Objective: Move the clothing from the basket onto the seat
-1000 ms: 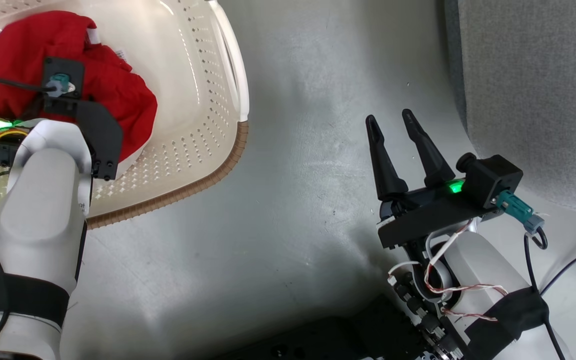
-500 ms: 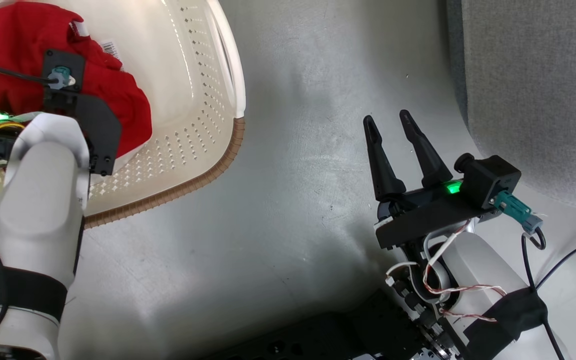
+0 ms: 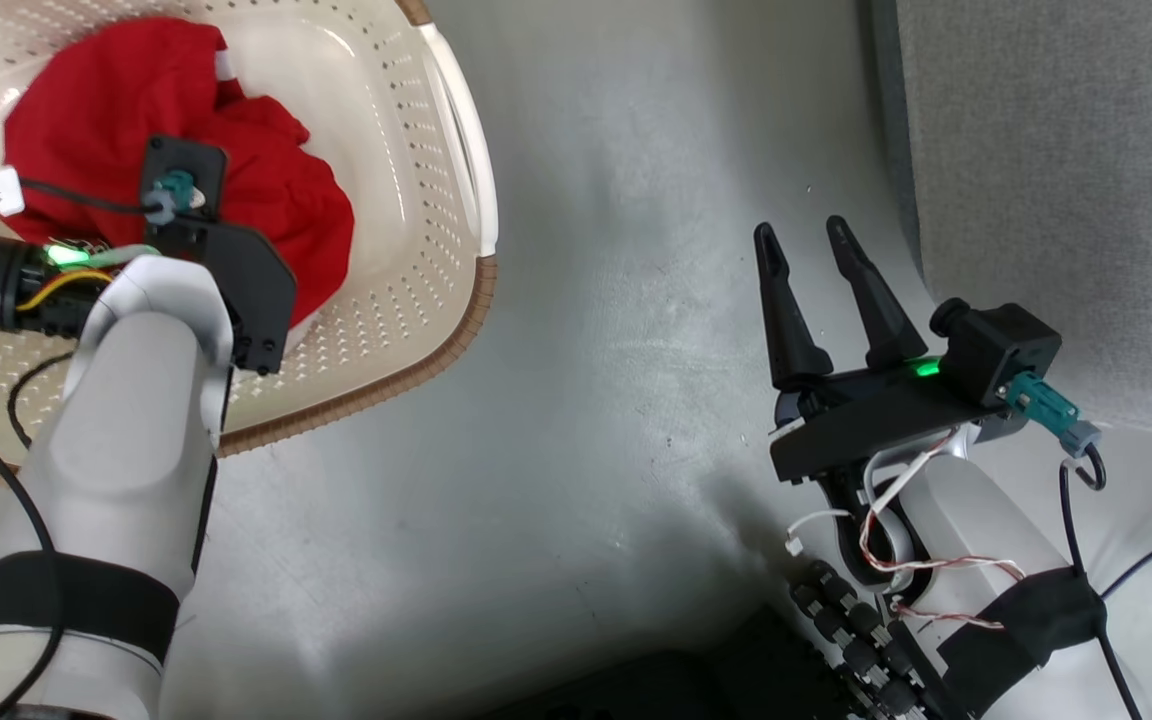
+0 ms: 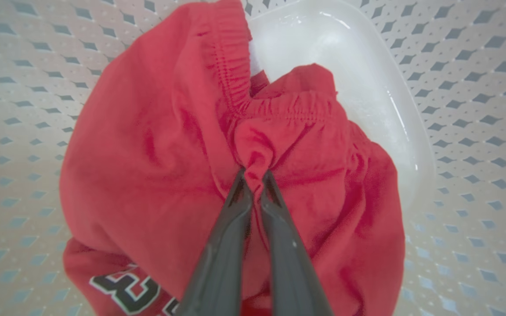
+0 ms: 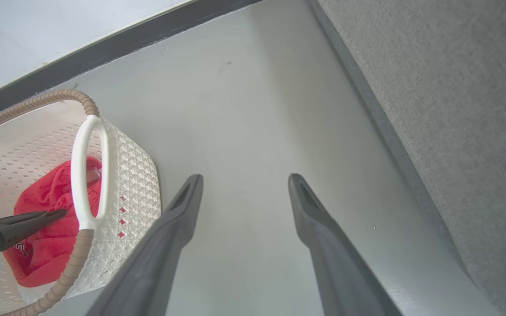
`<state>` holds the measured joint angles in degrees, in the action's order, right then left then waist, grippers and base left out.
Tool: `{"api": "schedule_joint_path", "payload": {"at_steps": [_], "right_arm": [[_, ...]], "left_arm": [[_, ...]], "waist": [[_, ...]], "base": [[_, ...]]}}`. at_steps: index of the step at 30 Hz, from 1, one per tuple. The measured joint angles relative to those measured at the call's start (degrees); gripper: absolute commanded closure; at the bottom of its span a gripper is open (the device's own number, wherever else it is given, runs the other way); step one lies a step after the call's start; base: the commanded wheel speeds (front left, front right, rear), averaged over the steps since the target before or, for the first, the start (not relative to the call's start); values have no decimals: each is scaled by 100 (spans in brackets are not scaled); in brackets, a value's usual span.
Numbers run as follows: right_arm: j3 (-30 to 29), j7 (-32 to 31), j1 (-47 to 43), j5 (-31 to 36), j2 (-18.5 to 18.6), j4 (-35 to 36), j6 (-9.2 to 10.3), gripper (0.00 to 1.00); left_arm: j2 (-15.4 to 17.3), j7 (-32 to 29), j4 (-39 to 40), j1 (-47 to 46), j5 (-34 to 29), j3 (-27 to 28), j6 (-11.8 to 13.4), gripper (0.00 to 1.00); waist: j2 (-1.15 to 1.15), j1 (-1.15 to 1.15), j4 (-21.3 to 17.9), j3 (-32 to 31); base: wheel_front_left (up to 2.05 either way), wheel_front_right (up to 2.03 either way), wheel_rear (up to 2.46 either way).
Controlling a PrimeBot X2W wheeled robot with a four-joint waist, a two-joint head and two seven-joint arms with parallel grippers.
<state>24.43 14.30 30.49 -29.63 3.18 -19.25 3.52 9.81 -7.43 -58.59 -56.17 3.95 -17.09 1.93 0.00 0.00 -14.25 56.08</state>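
Nearest on the left, the pale left forearm reaches up and away from the robot, over the brown rim of the laundry basket, with its wrist bent down into the basket. In the left wrist view the left gripper points down at a tilt into the red sportswear. Its two dark fingers are pressed nearly together on a small raised fold of cloth just below a gathered elastic band, which suggests shorts. The garment lies bunched in a rounded heap on the perforated basket floor. It has no clear long axis, and a printed number shows at its near edge. The pinch sits near the middle of the heap, so a lift will probably let cloth hang down on both sides.

On the right, at about the same depth, the right gripper hovers over the bare grey floor. Its fingers are spread wide, hold nothing and point away from the robot.

The relation that matters is sideways: the grey sofa lies to the right of the basket, across the strip of floor, and runs from near to far. The right gripper is just beside its rounded edge and far nearer to it than the left. The left arm holds the garment, though, so my judgement is that it must raise the cloth clear of the white basket handle and then carry it rightward over the floor.
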Motion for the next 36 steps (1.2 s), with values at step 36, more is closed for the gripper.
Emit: {"api": "schedule_joint_path", "payload": {"at_steps": [36], "right_arm": [[-347, 0, -281, 759, 275, -541, -252, 0]], "left_arm": [[-594, 1922, -65, 890, 712, 304, -514, 100]], "waist": [[0, -1, 532, -1917]], "base": [[0, 0, 0]]}}
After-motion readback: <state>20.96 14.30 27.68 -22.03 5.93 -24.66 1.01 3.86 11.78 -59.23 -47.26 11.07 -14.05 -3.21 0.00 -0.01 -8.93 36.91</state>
